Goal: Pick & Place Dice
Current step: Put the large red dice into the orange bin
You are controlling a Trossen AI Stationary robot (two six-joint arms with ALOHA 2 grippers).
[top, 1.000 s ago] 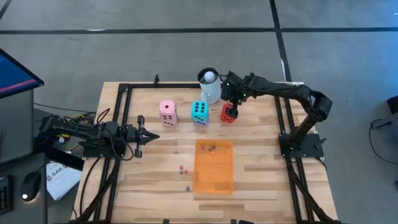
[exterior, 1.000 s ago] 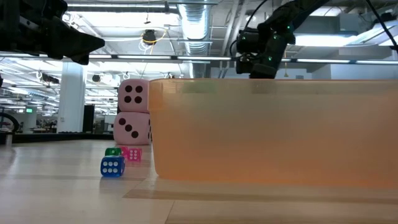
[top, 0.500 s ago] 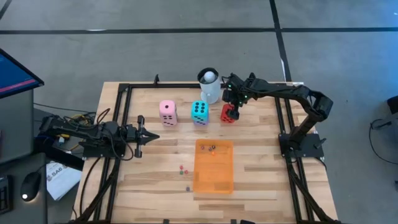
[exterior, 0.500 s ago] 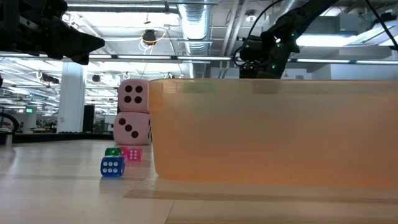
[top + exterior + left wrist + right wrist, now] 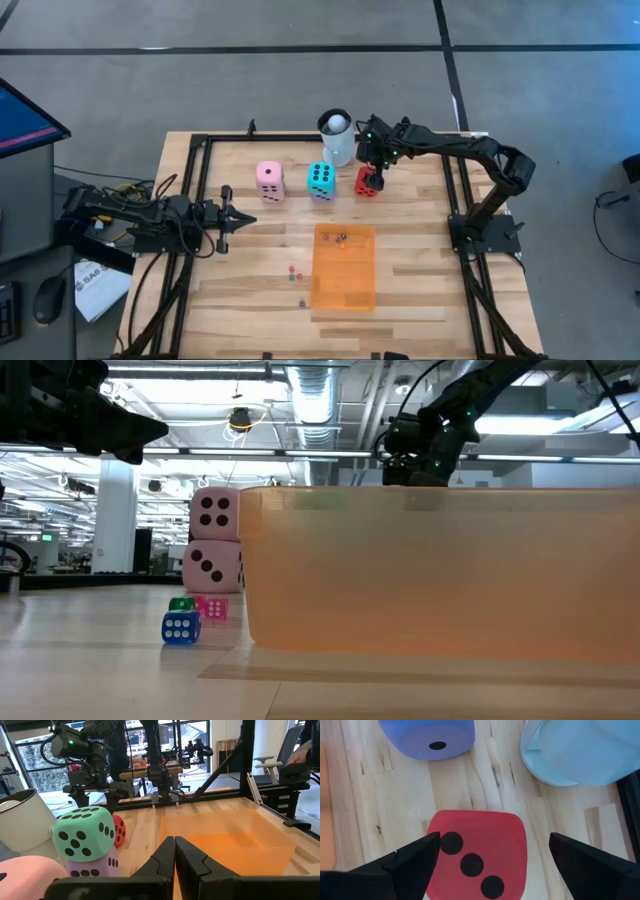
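Note:
A red die (image 5: pixel 368 181) sits on the table beside the white mug (image 5: pixel 337 138). My right gripper (image 5: pixel 493 840) hangs open above it, one finger on each side, touching nothing. The teal die (image 5: pixel 320 180) rests on top of a purple die (image 5: pixel 95 865). A pink die (image 5: pixel 215 511) sits on another pink die (image 5: pixel 212 565). Tiny dice lie on the wood (image 5: pixel 181 627) and inside the orange tray (image 5: pixel 340 238). My left gripper (image 5: pixel 174 842) waits shut near the table's left edge.
The orange tray (image 5: pixel 343 290) lies near the table's middle, toward the near edge, and hides the red die in the low view. A black frame (image 5: pixel 200 150) runs around the table. Bare wood shows between the left gripper and the tray.
My right gripper has shifted slightly above the red die and tipped a little. The dice, the mug and the tray have stayed where they were.

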